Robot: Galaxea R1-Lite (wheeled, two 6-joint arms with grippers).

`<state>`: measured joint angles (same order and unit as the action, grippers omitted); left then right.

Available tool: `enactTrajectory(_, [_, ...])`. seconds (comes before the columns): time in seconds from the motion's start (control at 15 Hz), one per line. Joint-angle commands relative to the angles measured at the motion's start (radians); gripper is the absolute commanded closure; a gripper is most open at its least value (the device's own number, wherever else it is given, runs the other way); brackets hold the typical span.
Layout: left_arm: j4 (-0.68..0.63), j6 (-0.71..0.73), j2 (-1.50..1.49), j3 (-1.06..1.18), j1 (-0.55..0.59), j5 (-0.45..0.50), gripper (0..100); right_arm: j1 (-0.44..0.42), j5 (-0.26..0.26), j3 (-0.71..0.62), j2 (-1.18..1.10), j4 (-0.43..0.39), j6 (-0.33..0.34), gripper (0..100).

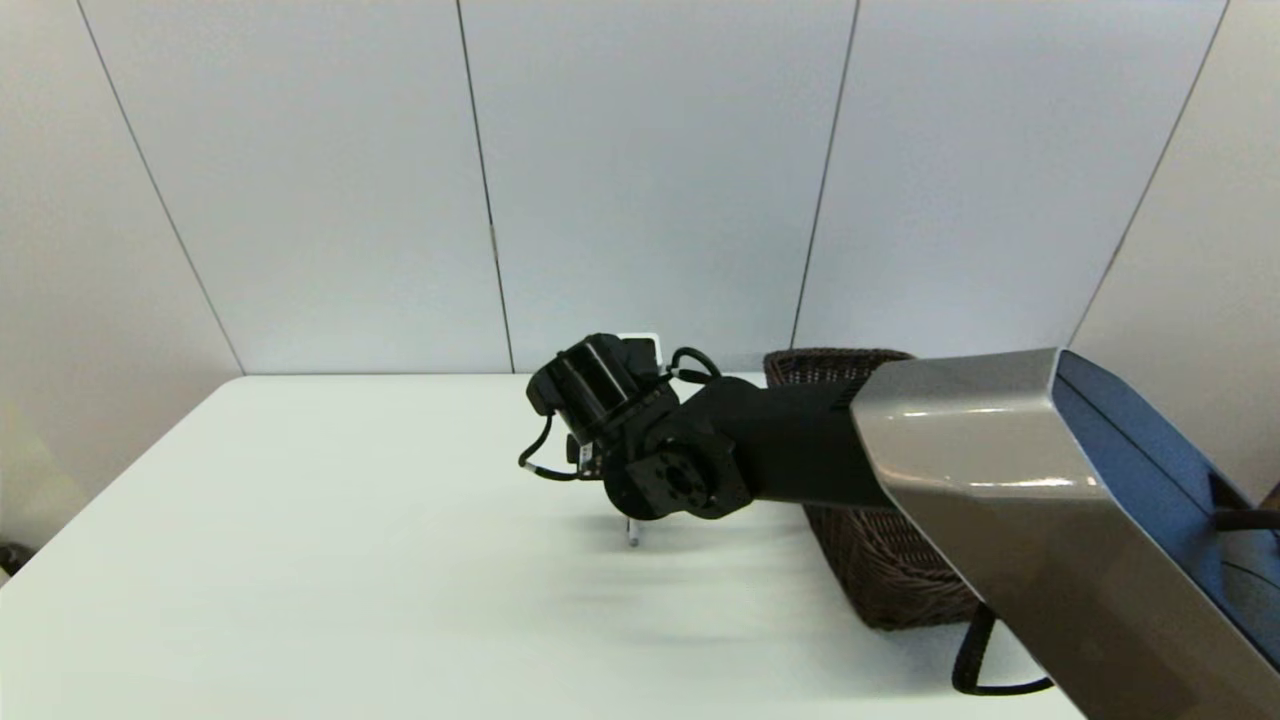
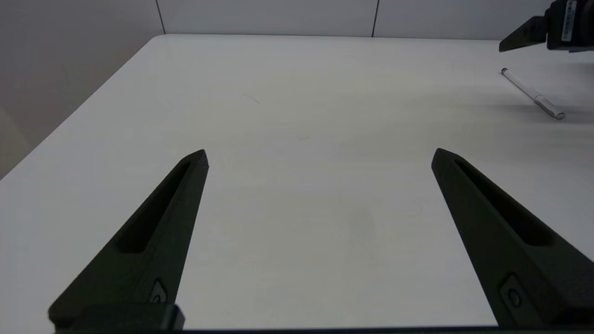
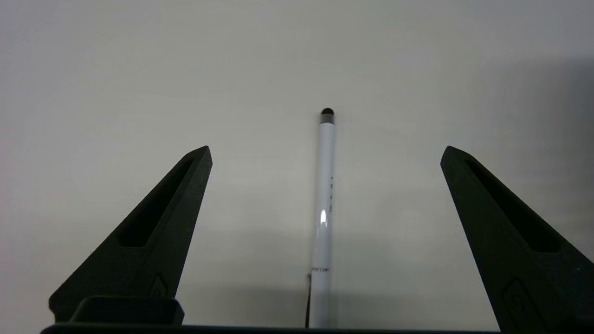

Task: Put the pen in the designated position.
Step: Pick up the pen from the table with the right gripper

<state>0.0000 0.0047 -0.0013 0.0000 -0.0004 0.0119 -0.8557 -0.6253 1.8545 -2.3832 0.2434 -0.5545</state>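
The pen (image 3: 325, 199) is thin and white with dark ends, and it lies flat on the white table. My right gripper (image 3: 325, 150) hangs open just above it, one finger on either side and neither touching it. In the head view the right arm's wrist (image 1: 640, 440) covers most of the pen (image 1: 632, 535); only one end pokes out below it. The left wrist view shows the pen (image 2: 531, 93) far off, under a finger of the right gripper (image 2: 524, 37). My left gripper (image 2: 320, 152) is open over bare table with nothing between its fingers; it is outside the head view.
A dark wicker basket (image 1: 880, 570) stands on the table to the right of the pen, partly behind the right arm. The white table (image 1: 330, 520) stretches to the left. Grey wall panels close off the far edge.
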Motion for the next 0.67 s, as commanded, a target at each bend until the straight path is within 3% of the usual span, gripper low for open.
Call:
enactTrajectory(0.07, [0.000, 0.000, 0.000, 0.000, 0.000, 0.000, 0, 0.001, -0.004, 0.005, -0.054, 0.007, -0.041, 0])
enactTrajectory(0.67, [0.000, 0.000, 0.000, 0.000, -0.001, 0.000, 0, -0.009, -0.002, 0.032, -0.099, 0.008, -0.064, 0])
